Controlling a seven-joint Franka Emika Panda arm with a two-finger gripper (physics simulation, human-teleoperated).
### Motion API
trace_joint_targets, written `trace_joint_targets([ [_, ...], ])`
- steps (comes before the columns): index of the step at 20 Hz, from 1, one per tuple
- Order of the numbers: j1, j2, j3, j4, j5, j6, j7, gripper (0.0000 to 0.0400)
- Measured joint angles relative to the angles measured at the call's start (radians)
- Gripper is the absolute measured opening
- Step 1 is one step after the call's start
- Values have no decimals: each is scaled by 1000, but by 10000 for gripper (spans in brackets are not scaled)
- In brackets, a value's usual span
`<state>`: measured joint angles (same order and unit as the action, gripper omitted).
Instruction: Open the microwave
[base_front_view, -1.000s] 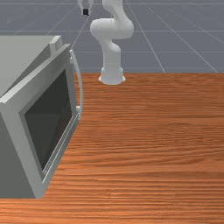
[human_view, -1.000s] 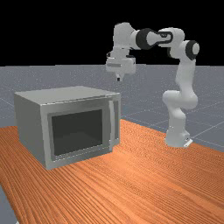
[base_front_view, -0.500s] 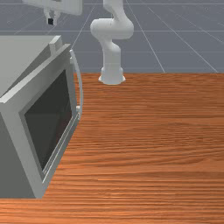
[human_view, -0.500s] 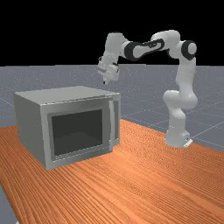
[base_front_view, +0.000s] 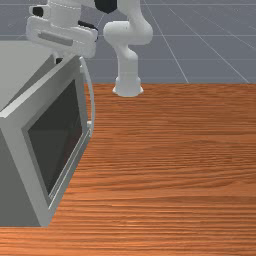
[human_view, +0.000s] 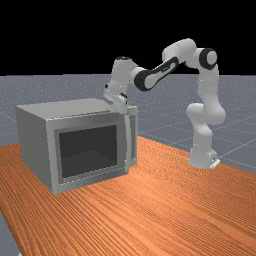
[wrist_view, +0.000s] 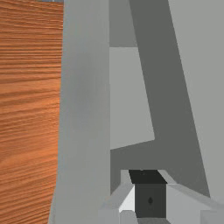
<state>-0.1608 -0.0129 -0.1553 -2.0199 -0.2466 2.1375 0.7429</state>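
Hovering low over the microwave's top, my white two-finger gripper (base_front_view: 59, 60) sits by the free side of the door, just behind its upper edge; whether it is spread or pressed together, or quite touching, I cannot tell. Next outward comes the flat grey slab door (base_front_view: 21, 150) with its dark rectangular window (base_front_view: 57, 135), ajar, a narrow wedge of gap parting it from the body. Along its outer face by the free side runs the slim, pale, bowed bar handle (base_front_view: 93, 95). The boxy grey microwave (human_view: 35, 145) stands on the orange-brown wooden table (base_front_view: 175, 165), toward the edge at the far view's left and well apart from the edge where the arm's white base (human_view: 202, 159) stands. I judge the body heavy and the door rigid, swinging freely on its hinge side; the smooth bar could slip under a loose grip. Best take hold mid-handle, or press from inside that free edge (the gap invites it), far from the hinge, where little force should do. Pressing down or near the hinge would waste effort and might shove the whole box.
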Motion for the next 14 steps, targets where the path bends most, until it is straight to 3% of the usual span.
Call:
trace_joint_targets([
  [5, -37, -6, 57, -13, -3, 19, 71, 0],
  [9, -71, 23, 160, 27, 78, 13, 101, 0],
  [14, -21, 152, 288, 189, 95, -23, 167, 0],
])
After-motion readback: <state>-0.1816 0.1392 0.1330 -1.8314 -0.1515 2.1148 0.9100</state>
